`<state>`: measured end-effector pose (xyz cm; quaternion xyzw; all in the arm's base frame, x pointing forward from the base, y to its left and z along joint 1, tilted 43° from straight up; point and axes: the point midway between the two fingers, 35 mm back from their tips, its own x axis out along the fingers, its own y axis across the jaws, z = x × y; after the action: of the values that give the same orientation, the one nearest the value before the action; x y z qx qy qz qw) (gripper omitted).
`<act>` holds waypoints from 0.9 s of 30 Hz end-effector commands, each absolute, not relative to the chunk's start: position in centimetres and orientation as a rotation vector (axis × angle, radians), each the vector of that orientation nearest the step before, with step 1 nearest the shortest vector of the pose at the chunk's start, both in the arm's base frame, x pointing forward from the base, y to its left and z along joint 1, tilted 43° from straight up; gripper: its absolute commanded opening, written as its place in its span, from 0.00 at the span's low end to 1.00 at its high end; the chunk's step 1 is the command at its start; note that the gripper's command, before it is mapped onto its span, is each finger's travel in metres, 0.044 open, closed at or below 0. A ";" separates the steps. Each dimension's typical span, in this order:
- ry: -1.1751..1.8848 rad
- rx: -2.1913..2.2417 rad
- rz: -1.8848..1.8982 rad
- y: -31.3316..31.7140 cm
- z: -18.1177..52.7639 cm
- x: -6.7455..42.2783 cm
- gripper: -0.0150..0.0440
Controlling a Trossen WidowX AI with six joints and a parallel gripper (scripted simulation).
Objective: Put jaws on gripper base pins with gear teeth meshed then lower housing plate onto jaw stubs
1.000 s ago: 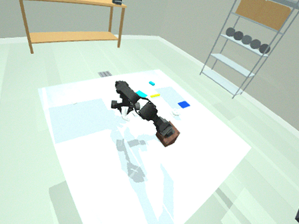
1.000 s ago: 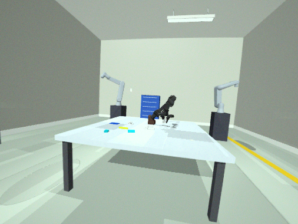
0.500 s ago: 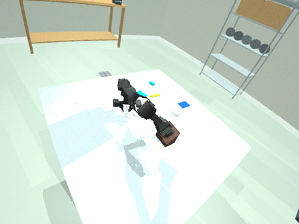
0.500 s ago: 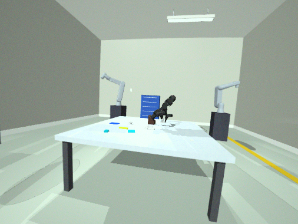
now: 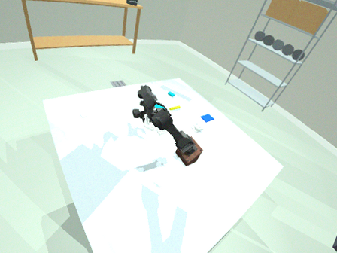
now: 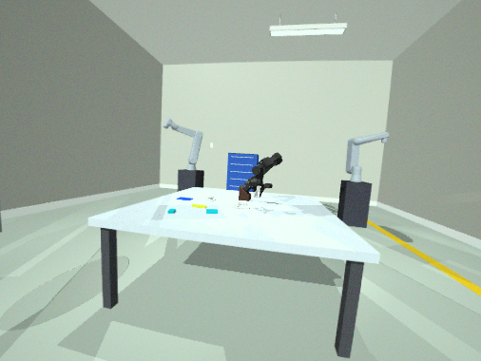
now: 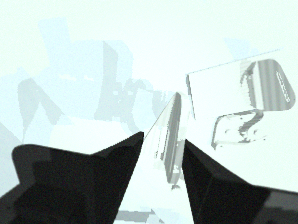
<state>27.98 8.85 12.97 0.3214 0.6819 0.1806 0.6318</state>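
From where I stand, I can't make out any open container on the white bench, so there are no contents to tell. The black arm rises from a reddish-brown block. Its claw is pinching a pale, pointed piece, whose tip pokes out past the dark fingertips; whether it's one of the jaws, I can't say for sure. Off to the right in the wrist view, apart from that piece, lies a pale, flat-sided part with a rounded, ribbed end; it might be the housing plate or the base, I can't tell which. On the bench, well apart from the claw, are a blue flat piece and, nearer it, a yellow bar.
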 end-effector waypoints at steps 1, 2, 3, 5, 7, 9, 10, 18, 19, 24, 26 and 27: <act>1.549 0.707 0.433 7.8 12.1 28.5 0.48; 1.547 0.700 0.439 7.6 11.9 28.6 0.48; 1.544 0.694 0.445 7.4 11.7 28.7 0.48; 1.539 0.681 0.457 6.9 11.3 28.8 0.48; 1.534 0.668 0.470 6.4 10.8 29.0 0.48; 1.528 0.655 0.483 6.0 10.4 29.2 0.48; 1.526 0.649 0.489 5.7 10.2 29.2 0.48; 1.503 0.600 0.541 3.8 8.5 29.6 0.48; 1.500 0.594 0.548 3.6 8.3 29.7 0.48; 1.484 0.565 0.582 2.4 7.2 29.8 0.48; 1.477 0.554 0.595 1.9 6.8 29.8 0.48; 1.473 0.548 0.602 1.7 6.5 29.8 0.48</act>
<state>29.73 2.50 7.24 0.2511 0.6564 0.2591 0.6625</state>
